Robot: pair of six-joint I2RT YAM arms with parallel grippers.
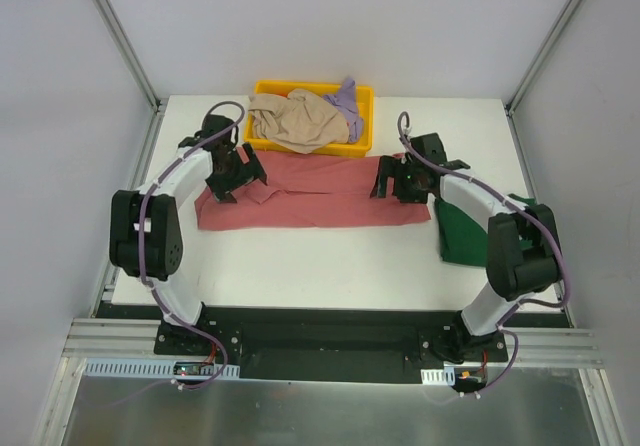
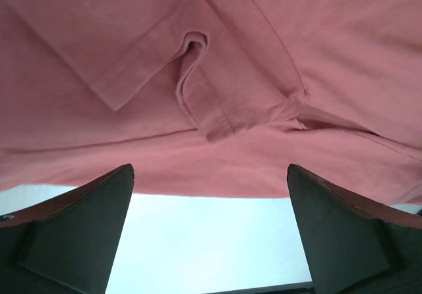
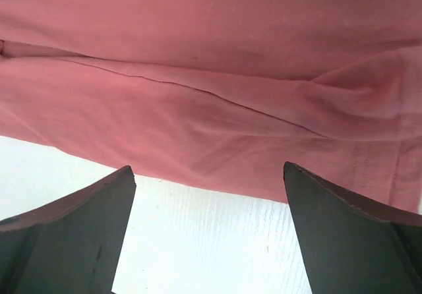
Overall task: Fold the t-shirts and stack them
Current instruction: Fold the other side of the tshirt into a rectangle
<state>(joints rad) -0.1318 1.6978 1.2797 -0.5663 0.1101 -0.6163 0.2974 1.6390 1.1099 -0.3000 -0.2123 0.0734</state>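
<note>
The rose-red t-shirt (image 1: 315, 192) lies folded into a long flat band across the middle of the table. My left gripper (image 1: 240, 174) hovers over its left end, open and empty; the left wrist view shows the shirt's sleeve folds (image 2: 204, 103) just beyond the fingers (image 2: 79, 235). My right gripper (image 1: 398, 180) hovers over the shirt's right end, open and empty; its view shows the shirt's edge (image 3: 217, 155) beyond the fingers (image 3: 349, 235). The dark green t-shirt (image 1: 466, 228) lies folded at the right. The beige t-shirt (image 1: 296, 119) and lavender t-shirt (image 1: 348, 104) are bunched in the tray.
The yellow plastic tray (image 1: 264, 90) stands at the back centre of the white table (image 1: 320, 266). Metal frame posts and grey walls bound the table on the left, right and back.
</note>
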